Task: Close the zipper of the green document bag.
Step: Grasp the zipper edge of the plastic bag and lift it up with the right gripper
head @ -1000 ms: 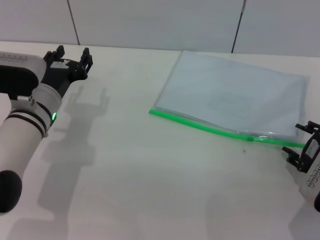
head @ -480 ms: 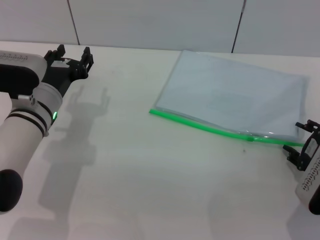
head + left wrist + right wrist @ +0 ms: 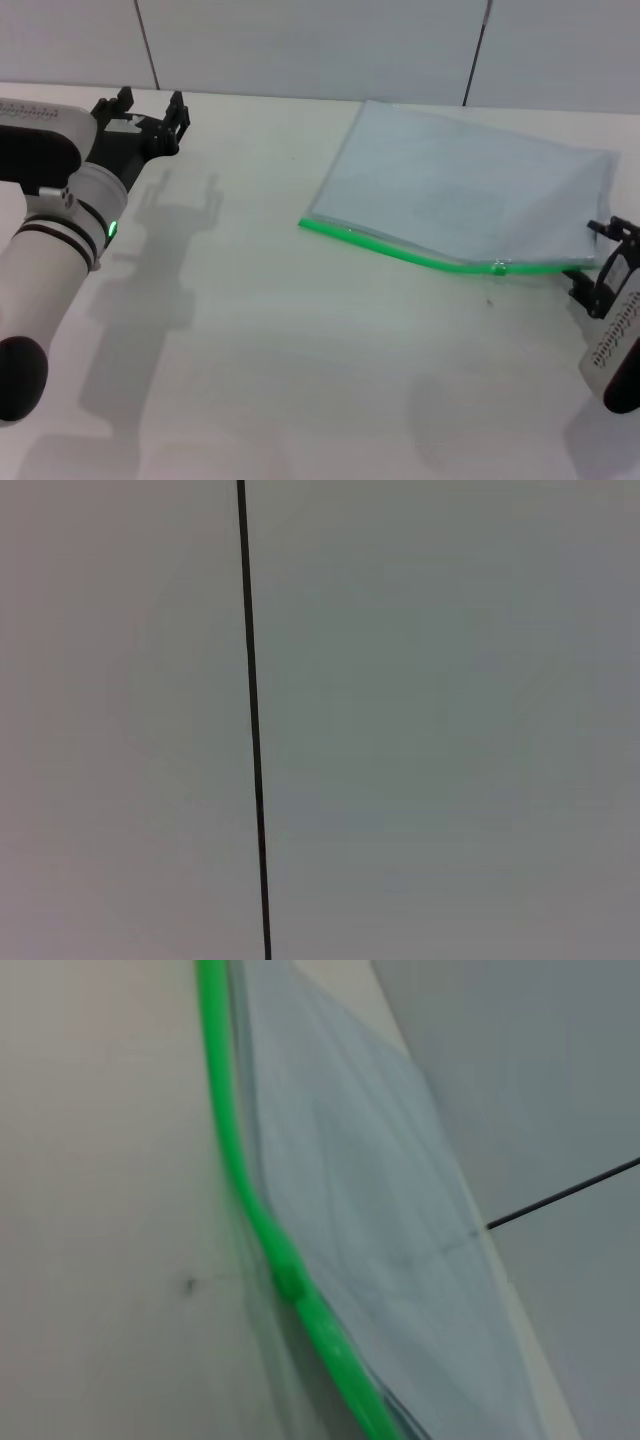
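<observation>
The green document bag (image 3: 465,195) lies on the white table (image 3: 280,360) with its near right corner lifted, toward the far right of the surface, its long sides running obliquely from near centre to the right edge. It is a translucent pale blue-grey pouch. The zipper (image 3: 400,250), a thin bright green strip, follows the long edge of the bag nearest the robot. The slider (image 3: 497,267) sits well along the strip toward its right end (it reads as a small green knob rather than a dark one). In the right wrist view the same strip (image 3: 235,1160) curves across the picture, with the slider (image 3: 290,1282) as a slight swelling on it and the bag's (image 3: 380,1220) plastic beside it.

The right gripper (image 3: 603,268) is at the right edge of the table, at the right end of the zipper and the near right corner of the bag. Its dark fingers stand apart, on either side of that corner. Whether they touch the plastic cannot be told.

The left gripper (image 3: 148,105) is held at the far left of the table, well apart from the bag, with its fingers spread and nothing between them. The left wrist view shows only a grey wall panel (image 3: 440,720) with one dark seam (image 3: 252,720).
</observation>
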Controlling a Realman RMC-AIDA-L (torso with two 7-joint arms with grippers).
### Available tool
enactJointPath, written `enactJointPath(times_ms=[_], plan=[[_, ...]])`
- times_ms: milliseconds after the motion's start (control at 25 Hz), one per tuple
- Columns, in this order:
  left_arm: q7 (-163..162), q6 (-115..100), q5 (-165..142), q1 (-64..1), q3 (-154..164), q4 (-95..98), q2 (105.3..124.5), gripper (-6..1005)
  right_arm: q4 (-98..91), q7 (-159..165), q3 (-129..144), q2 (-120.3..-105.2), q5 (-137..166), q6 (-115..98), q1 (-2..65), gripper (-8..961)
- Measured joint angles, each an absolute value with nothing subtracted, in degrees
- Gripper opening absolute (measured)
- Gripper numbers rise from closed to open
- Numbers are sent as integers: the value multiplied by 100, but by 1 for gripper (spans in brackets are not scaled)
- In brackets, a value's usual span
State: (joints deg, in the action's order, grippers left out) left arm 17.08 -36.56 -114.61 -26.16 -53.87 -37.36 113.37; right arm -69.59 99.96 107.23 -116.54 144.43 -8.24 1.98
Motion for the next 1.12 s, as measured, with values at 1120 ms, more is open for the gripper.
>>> enactJointPath(times_ms=[1120], plan=[[1718, -3574, -11476, -2755, -5337, -3712, 11407, 650, -6079, 10143, 10806, -11659, 14393, -164, 946, 590]])
